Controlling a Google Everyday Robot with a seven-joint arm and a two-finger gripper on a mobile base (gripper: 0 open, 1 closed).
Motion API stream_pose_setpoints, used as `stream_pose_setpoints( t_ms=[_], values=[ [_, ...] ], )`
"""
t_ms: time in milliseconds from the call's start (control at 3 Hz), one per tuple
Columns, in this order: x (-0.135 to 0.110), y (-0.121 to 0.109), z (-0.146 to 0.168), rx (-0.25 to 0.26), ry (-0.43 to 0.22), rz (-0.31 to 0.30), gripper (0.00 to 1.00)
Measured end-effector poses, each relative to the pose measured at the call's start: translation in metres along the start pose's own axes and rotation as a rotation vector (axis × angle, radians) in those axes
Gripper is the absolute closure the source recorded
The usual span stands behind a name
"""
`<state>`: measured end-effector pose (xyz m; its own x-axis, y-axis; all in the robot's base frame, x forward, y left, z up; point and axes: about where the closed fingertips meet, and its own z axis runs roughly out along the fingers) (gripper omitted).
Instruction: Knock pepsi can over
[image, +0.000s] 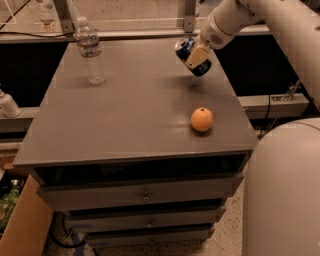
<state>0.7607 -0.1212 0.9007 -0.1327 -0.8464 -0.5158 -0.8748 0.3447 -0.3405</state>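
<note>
The pepsi can is a small dark blue can with a silver rim. It is at the far right of the grey table, tilted with its top toward the upper left. Its lower end is close to the tabletop. My gripper reaches in from the upper right. Its cream fingers are closed around the middle of the can and cover part of it. The can's base does not touch the table.
A clear water bottle stands upright at the far left of the table. An orange lies near the front right edge. Drawers sit under the top. A cardboard box is at the lower left, and my white body at the lower right.
</note>
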Motion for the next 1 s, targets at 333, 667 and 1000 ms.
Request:
stream_pose_setpoints(
  t_ms=[333, 667, 1000],
  values=[
    [0.017, 0.016, 0.003, -0.071, 0.144, -0.150, 1.00],
    [0.027, 0.033, 0.004, -0.188, 0.224, -0.271, 1.00],
    [0.029, 0.046, 0.004, -0.299, 0.238, -0.330, 0.82]
  ],
)
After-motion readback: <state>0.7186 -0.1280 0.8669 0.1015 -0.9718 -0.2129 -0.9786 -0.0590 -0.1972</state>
